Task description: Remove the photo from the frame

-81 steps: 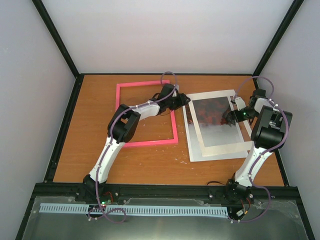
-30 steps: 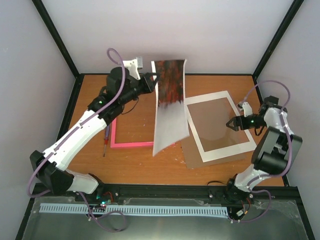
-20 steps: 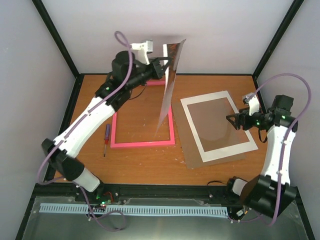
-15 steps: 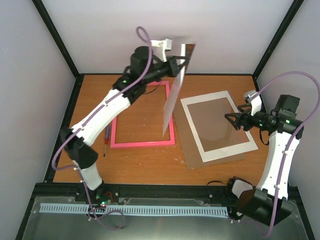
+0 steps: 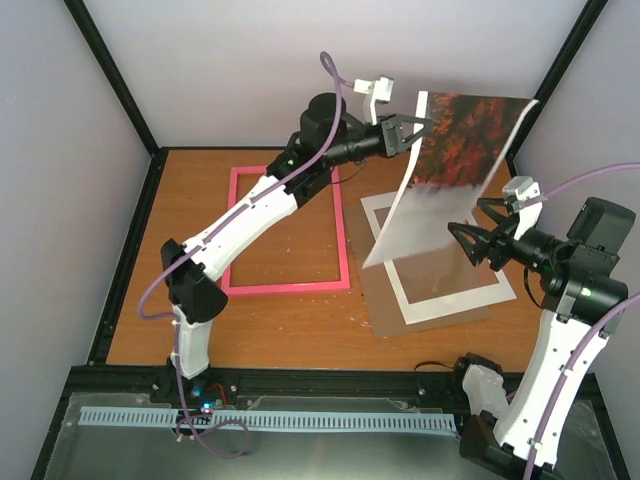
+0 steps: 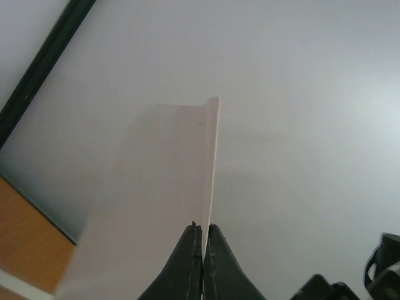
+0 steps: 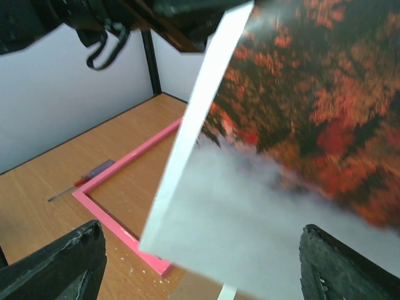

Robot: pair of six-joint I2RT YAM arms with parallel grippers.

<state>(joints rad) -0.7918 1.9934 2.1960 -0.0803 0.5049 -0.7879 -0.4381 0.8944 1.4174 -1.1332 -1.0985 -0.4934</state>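
We hold the photo (image 5: 455, 165) aloft in our clamped left claw (image 5: 420, 126), now swung from 12 to 2 o'clock, fully out of the frame (image 5: 290, 288) at 9; our right claw (image 5: 462, 244) waits open beneath it.

The top external camera is looking down from above and behind the arm bases, far off, covering the whole worktop (image 5: 300, 320). The left wrist camera is aiming past the left end effector (image 6: 202, 229) at the wall (image 6: 300, 112), catching the photo (image 6: 156, 200) edge-on. The right wrist camera is facing ahead of the right end effector (image 7: 200, 269), close on the photo's printed face, frame (image 7: 125, 162) beyond-left. All three are sharing the photo.
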